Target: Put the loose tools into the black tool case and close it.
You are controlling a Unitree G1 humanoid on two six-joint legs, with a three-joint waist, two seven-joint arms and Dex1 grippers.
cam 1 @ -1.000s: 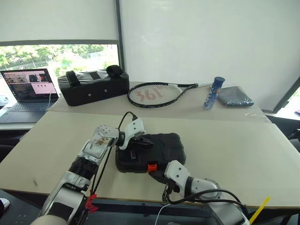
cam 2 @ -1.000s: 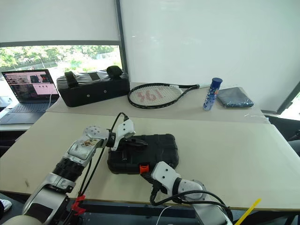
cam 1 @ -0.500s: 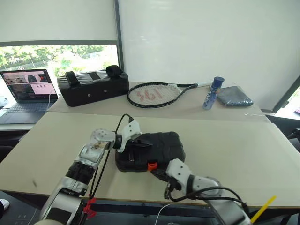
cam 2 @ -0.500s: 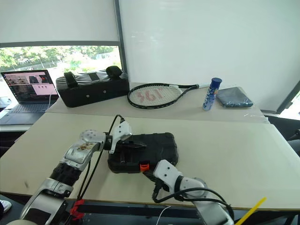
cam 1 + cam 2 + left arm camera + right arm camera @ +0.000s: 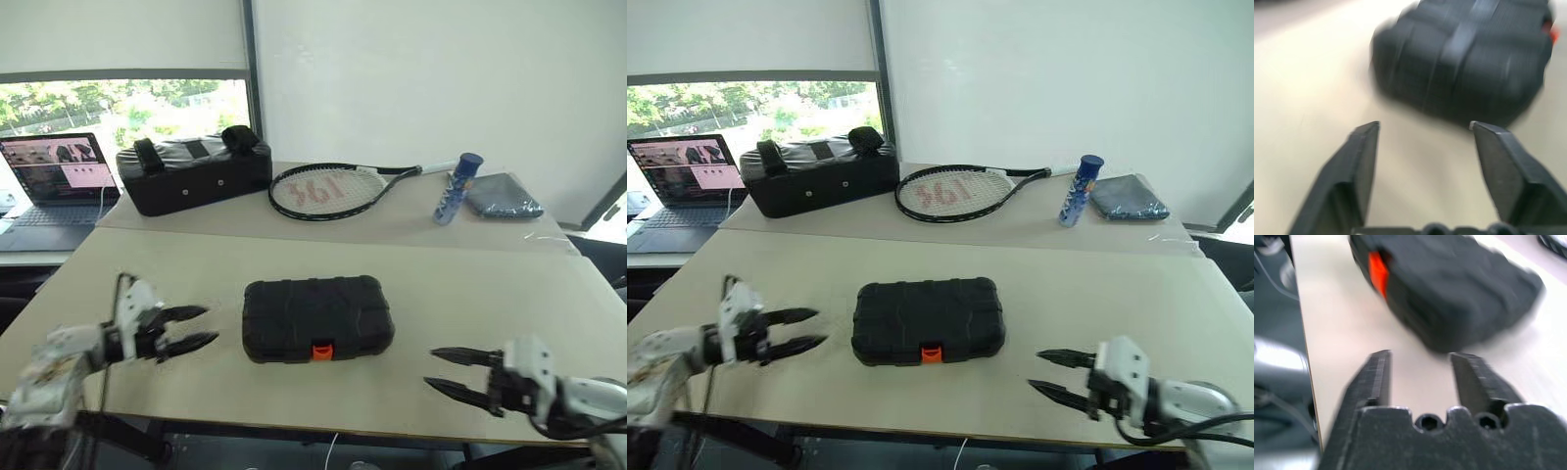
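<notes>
The black tool case (image 5: 317, 317) lies closed, contents hidden, between the empty, spread left hand (image 5: 196, 328) and right hand (image 5: 443, 372).

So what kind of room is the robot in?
Probably an office or lab: a laptop sits by a window, and a long table holds a tennis racket and a black tool case.

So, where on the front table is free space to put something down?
Bare table lies on both sides of the closed case, between it and each pincer, and behind it. The back table is crowded: bag, racket, bottle.
</notes>
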